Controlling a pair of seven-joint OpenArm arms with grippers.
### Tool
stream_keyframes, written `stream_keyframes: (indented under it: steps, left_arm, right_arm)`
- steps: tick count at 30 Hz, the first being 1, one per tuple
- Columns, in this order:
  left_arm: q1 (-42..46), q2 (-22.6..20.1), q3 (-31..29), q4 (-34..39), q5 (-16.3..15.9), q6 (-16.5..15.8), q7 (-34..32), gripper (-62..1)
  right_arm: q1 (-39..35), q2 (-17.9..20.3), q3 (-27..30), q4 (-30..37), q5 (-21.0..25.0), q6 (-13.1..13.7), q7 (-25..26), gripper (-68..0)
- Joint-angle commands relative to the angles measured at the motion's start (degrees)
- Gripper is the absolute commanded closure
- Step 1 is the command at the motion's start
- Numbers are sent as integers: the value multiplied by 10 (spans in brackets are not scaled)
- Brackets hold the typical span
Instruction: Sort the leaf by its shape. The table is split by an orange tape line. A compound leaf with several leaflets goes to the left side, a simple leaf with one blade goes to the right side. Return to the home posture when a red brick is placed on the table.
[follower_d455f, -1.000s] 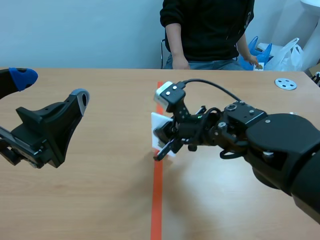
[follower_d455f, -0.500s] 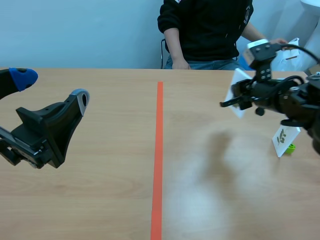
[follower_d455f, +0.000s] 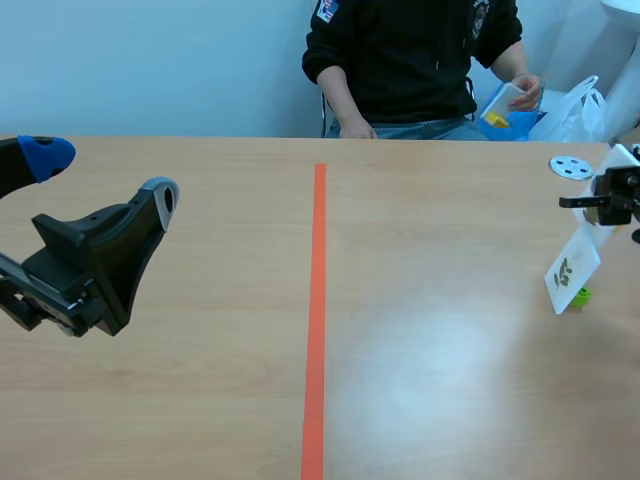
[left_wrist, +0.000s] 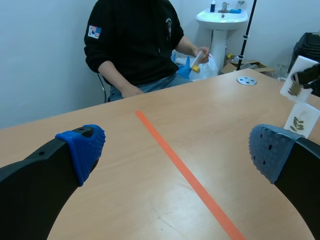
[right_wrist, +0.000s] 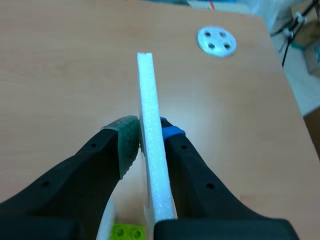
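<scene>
A white foam card (right_wrist: 151, 135) stands edge-on between my right gripper's (right_wrist: 147, 137) fingers, which are shut on it. In the left wrist view this held card (left_wrist: 295, 85) shows a dark leaf picture and hangs above the table's far right. Just below it, a second white card (follower_d455f: 570, 268) with a compound leaf stands tilted on a small green brick (follower_d455f: 581, 295). My right gripper (follower_d455f: 598, 201) sits at the table's right edge. My left gripper (follower_d455f: 100, 175) hovers open over the left side, with nothing between its blue pads (left_wrist: 82, 150).
The orange tape line (follower_d455f: 316, 320) runs down the table's middle. A grey disc (follower_d455f: 571, 167) lies at the far right corner. A person (follower_d455f: 410, 60) sits across the table, one hand (follower_d455f: 520, 92) holding a small card by blue bags.
My right arm swung from the tape line to the table's far right edge, carrying the white card. The person's hand lifted a card. The left arm stayed still.
</scene>
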Motion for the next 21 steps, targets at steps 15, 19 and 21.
stream_keyframes:
  steps: [15, 19, 21]
  left_arm:
    - [2, 0, 0, 6, -3, -1, -10, -618]
    - [2, 0, 0, 6, -3, -1, -10, -617]
    - [2, 0, 0, 6, -3, -1, -10, -617]
  right_arm:
    - [0, 2, 37, -9, 5, -47, 16, -222]
    - [-6, 0, 37, -9, 5, -47, 25, -236]
    - [-8, 0, 37, -9, 5, -47, 27, -236]
